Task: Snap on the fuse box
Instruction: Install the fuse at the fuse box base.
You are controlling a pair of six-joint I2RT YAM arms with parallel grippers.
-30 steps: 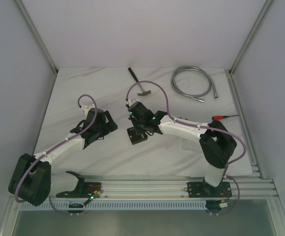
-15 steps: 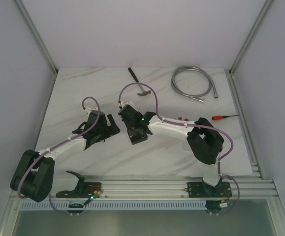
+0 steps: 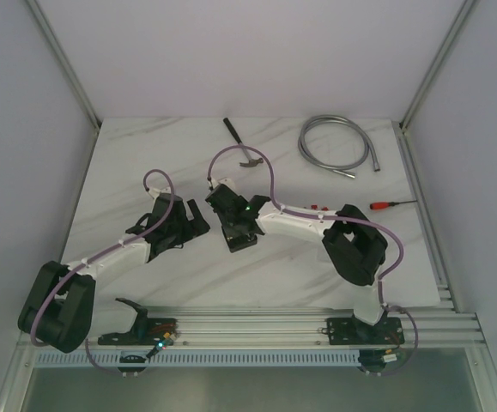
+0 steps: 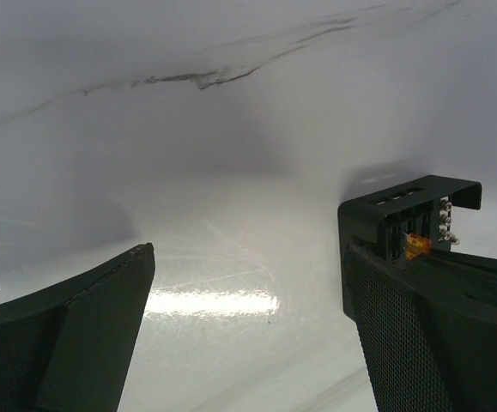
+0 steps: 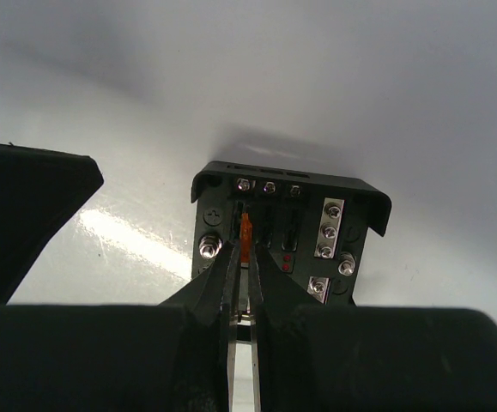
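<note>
Fuse box [image 3: 241,239] near the middle of the white marbled bench [image 3: 136,163], lying flat with its open face up. Black and square, with slots, silver screw heads and small metal strips inside.

Right pincer [image 5: 246,257] directly over the box, pointing down into it. Tips together, clamped on a thin orange fuse [image 5: 245,233]. Holds that fuse upright at the left-most slot, between a large screw on one side and the empty slots on the other. Cannot tell whether the fuse's far end sits fully in the slot.

Left pincer [image 4: 248,257] just left of the box, low over the bench, spread wide over bare marble. Seen from its own wrist, the box stands just past the right finger [image 4: 437,335], one corner and a row of screws showing, an orange speck in a slot. Touching or only close — cannot tell.

Along the back of the bench: a hammer [image 3: 242,148] and a coiled metal hose [image 3: 334,144], well apart from the box. Near the right edge, a red-handled screwdriver [image 3: 391,203].
</note>
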